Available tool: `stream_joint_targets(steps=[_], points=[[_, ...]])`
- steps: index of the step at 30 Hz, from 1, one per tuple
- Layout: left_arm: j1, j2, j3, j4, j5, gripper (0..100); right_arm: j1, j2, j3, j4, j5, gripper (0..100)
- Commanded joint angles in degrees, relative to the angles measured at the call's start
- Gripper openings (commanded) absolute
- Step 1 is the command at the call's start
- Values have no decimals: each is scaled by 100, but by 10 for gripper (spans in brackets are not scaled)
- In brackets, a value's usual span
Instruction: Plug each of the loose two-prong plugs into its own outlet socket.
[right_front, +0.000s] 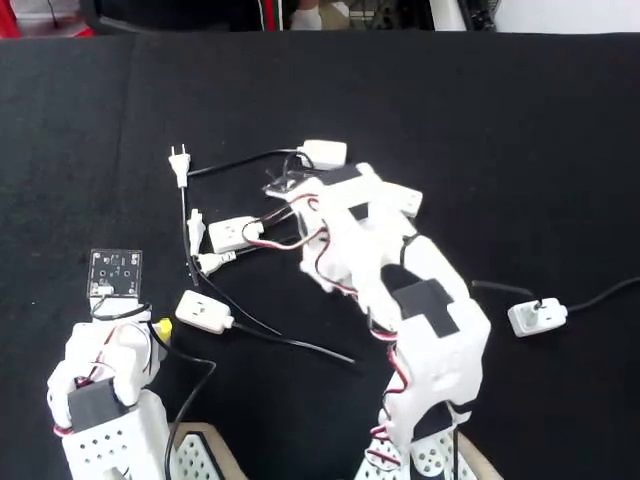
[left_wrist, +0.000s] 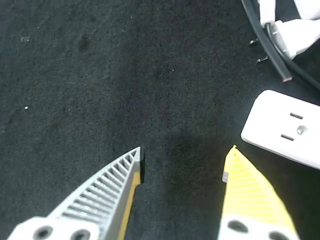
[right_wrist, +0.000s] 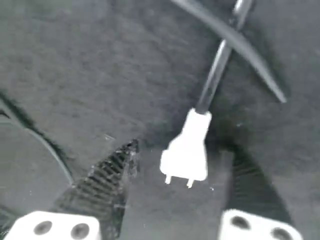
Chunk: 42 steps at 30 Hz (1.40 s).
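I note three white two-prong plugs lying loose on black cords: far plug (right_front: 179, 160), middle plug (right_front: 196, 231), near plug (right_front: 214, 262). Middle socket (right_front: 232, 234) lies just beside them; near socket (right_front: 203, 311) is face-up and empty.

we saw a black table (right_front: 520, 120) carrying white outlet sockets (right_front: 203, 311), loose plugs (right_front: 179, 160) and black cords (right_front: 300, 345).

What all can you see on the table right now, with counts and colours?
Sockets: four, white, three around the centre, one far right.
Plugs: four, white; three centre-left, one seen in the right wrist view.
Cables: several, black, among them.
Square board: one, black, part of the left arm.
Table: one, black.
Left gripper: one, grey and yellow, open, beside a socket.
Right gripper: one, dark, open, around that plug.
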Motion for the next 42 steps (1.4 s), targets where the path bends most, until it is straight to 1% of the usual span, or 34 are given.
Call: stream_joint_targets(steps=[1,5,10,12,18,26,30,32,36,42], points=[[-57,-18,-31,18,-62,263,-53,-92,-409,343,0,412],[-57,-18,-31,18,-70,263,176,-145,-479,440,0,348],[-57,-18,-31,18,-70,263,448,-716,-321,422,0,242],[-57,-18,-31,18,-70,263,484,-875,-145,316,9,214],[-57,-18,-31,18,-70,263,475,-840,497,-633,9,201],[-57,-18,-31,18,-70,263,448,-207,444,-853,9,198],[-57,-18,-31,18,-70,263,193,-224,532,-818,9,196],[-57,-18,-31,18,-70,263,97,-215,567,-818,0,168],[-57,-18,-31,18,-70,263,70,-215,576,-818,-88,54],[-57,-18,-31,18,-70,263,53,-207,558,-818,-158,31]])
